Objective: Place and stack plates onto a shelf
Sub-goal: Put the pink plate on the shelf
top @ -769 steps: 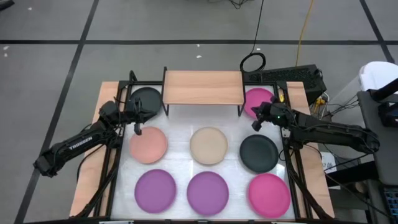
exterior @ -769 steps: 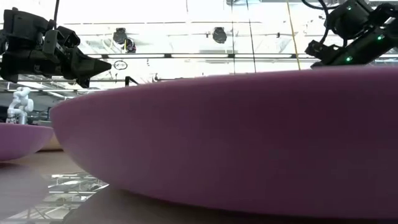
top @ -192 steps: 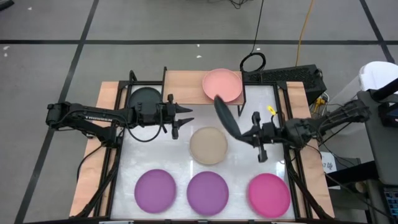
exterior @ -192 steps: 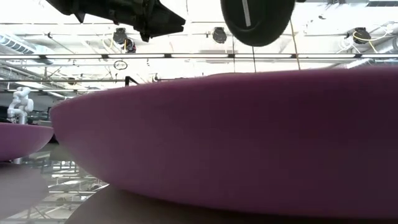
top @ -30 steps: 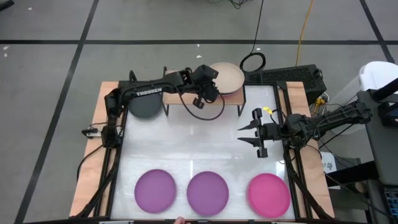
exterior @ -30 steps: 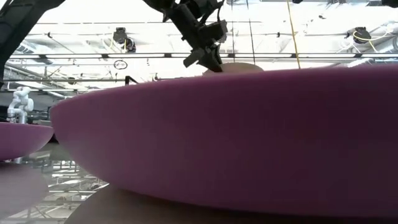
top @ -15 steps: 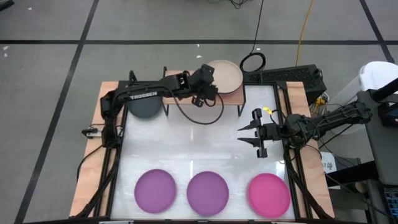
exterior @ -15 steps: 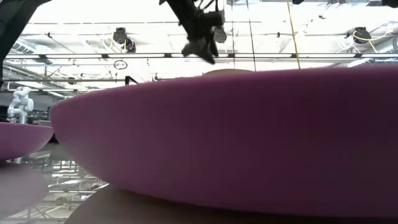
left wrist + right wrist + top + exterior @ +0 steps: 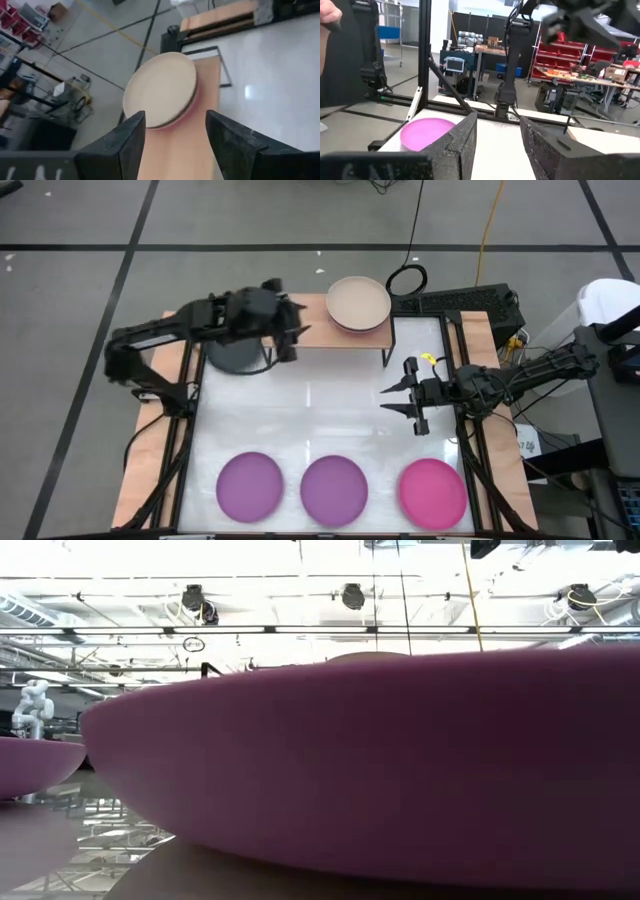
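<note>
Plates sit stacked on the shelf, beige plate topmost; left gripper and right gripper both gape empty.

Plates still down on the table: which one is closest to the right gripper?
The magenta pink plate, at the right end of the front row. It lies just in front of the open right gripper; the two purple plates sit farther left.
</note>
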### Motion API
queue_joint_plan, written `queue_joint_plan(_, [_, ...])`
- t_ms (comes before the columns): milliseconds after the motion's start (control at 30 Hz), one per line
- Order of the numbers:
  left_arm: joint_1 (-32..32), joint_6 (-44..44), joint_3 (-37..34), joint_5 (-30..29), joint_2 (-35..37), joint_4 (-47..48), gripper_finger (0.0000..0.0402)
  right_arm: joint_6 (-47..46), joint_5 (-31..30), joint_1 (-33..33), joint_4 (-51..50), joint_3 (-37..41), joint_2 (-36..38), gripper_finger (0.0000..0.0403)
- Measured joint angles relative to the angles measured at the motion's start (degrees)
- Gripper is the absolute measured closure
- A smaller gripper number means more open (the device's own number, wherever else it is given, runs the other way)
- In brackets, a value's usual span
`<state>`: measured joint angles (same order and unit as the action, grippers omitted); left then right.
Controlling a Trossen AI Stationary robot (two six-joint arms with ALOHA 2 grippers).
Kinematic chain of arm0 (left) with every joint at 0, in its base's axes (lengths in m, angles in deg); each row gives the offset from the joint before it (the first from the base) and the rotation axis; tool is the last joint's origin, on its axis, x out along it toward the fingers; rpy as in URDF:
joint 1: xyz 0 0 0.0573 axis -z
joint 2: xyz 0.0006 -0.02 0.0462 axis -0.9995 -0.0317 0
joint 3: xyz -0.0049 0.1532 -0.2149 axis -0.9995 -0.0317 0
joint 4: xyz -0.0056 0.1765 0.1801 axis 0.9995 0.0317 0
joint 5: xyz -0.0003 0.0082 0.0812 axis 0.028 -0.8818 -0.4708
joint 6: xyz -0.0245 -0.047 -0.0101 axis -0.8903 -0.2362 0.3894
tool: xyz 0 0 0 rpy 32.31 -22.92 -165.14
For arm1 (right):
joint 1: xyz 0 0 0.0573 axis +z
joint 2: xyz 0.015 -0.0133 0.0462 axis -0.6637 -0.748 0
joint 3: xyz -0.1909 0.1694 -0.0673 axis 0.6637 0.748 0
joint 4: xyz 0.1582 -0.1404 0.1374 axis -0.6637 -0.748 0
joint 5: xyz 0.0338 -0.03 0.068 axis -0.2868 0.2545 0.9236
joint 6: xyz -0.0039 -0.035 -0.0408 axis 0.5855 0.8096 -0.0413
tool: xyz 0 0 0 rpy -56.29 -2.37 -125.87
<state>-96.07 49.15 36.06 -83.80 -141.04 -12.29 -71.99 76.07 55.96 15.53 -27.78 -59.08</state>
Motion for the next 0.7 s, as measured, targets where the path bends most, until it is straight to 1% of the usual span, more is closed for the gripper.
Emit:
queue_joint_plan(100, [1.73, -2.54, -9.52, 0.08, 6.33, -4.27, 0.0188, -0.07, 0.00, 0.00, -0.26, 0.00, -0.02, 0.0271])
queue_joint_plan(233, [4.54, -8.23, -25.84, 0.25, 14.60, -15.70, 0.0188, -0.38, -0.04, 0.00, -0.26, 0.00, -0.02, 0.0271])
queue_joint_plan(333, [9.02, -13.83, -38.93, 1.55, 20.78, -29.55, 0.0188, -1.58, -0.05, 0.00, -0.29, 0.00, -0.02, 0.0271])
queue_joint_plan(400, [12.61, -14.56, -47.15, 2.08, 23.86, -41.02, 0.0188, -1.73, -0.07, 0.00, -0.26, 0.00, -0.01, 0.0271])
queue_joint_plan(467, [15.09, -14.01, -54.17, 1.78, 26.12, -49.93, 0.0188, -1.84, -0.09, 0.00, -0.07, 0.00, -0.02, 0.0271])
queue_joint_plan(533, [16.71, -12.70, -59.34, 1.38, 27.61, -58.01, 0.0188, -3.16, -0.74, 0.00, -0.02, 0.00, -0.02, 0.0271])
queue_joint_plan(600, [17.43, -12.21, -63.23, 0.85, 29.03, -62.65, 0.0188, -3.48, -1.64, -0.20, -1.29, -0.76, -0.04, 0.0271])
queue_joint_plan(633, [17.53, -12.19, -64.54, 0.50, 29.35, -64.51, 0.0188, -3.94, -1.97, -0.42, -3.47, -2.23, -0.10, 0.0271])
queue_joint_plan(700, [17.30, -12.02, -66.11, -0.98, 29.92, -66.18, 0.0188, -6.02, -2.34, -0.54, -12.14, -7.56, -0.37, 0.0271])
